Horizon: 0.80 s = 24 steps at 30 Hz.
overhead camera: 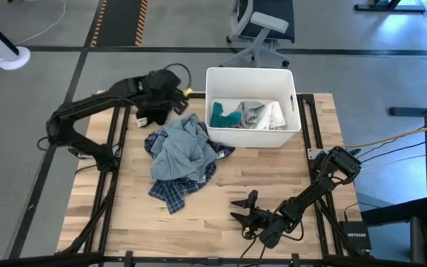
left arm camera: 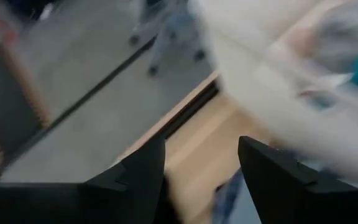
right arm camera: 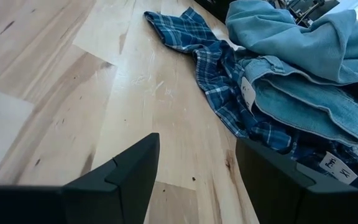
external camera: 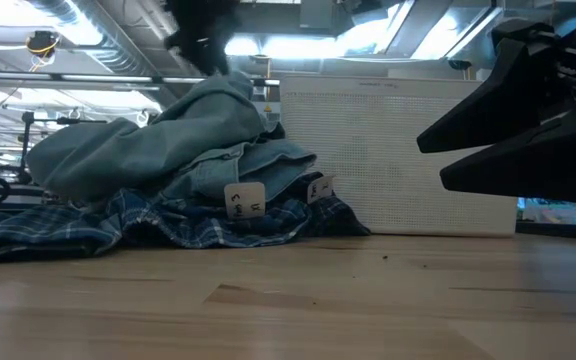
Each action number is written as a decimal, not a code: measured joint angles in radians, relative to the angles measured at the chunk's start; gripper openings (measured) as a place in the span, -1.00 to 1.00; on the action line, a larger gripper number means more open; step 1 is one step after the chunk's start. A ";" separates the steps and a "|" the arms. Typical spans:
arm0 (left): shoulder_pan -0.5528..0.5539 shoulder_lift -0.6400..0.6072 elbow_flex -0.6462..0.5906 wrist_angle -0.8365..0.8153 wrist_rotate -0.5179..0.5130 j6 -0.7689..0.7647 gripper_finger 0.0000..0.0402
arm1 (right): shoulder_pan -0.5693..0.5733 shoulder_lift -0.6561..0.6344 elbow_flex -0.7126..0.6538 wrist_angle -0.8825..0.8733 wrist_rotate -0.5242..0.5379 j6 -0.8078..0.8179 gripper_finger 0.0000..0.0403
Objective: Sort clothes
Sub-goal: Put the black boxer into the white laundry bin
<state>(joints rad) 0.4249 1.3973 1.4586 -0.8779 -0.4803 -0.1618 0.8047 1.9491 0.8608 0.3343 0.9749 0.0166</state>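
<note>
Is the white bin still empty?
No: in the high view the white bin already holds a teal garment and white clothes.

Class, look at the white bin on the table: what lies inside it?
Inside the white bin lie a teal garment and white and grey fabric beside it. Whatever sits beneath those pieces is covered and cannot be seen.

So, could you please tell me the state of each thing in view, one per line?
left gripper: open, empty, beside the bin
right gripper: open, empty, low over the table
light blue-grey garment: crumpled, on top of the plaid
dark blue plaid garment: spread on the table
white bin: upright, holding teal and white clothes
</note>
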 joint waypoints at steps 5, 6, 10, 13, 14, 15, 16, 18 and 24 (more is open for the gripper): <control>0.076 -0.001 -0.023 -0.232 -0.062 -0.097 0.00 | 0.000 0.000 0.000 0.000 0.000 0.002 0.15; 0.088 0.002 -0.044 -0.254 -0.069 -0.112 0.00 | 0.000 0.000 0.000 0.000 0.000 0.002 0.15; 0.146 0.003 -0.150 -0.243 -0.079 -0.091 0.00 | 0.000 0.000 0.000 -0.001 0.000 0.003 0.15; 0.190 0.003 -0.232 -0.179 -0.085 -0.075 0.00 | 0.000 0.000 0.000 -0.002 0.000 0.002 0.15; 0.204 0.004 -0.256 -0.160 -0.084 -0.073 0.00 | 0.000 0.000 0.000 -0.002 0.000 0.002 0.15; 0.218 0.004 -0.277 -0.144 -0.080 -0.072 0.00 | 0.000 0.000 0.000 -0.003 0.000 0.002 0.15; 0.231 0.004 -0.299 -0.128 -0.078 -0.069 0.00 | 0.000 0.000 0.000 -0.003 0.000 0.002 0.15; 0.257 0.004 -0.336 -0.100 -0.066 -0.066 0.00 | 0.000 0.000 0.000 -0.004 0.000 0.002 0.15; 0.306 0.004 -0.425 -0.006 0.006 -0.056 0.00 | 0.000 0.000 0.000 -0.009 0.001 0.002 0.15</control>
<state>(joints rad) 0.7307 1.4014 1.0336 -0.8840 -0.4739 -0.2176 0.8047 1.9491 0.8608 0.3251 0.9756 0.0189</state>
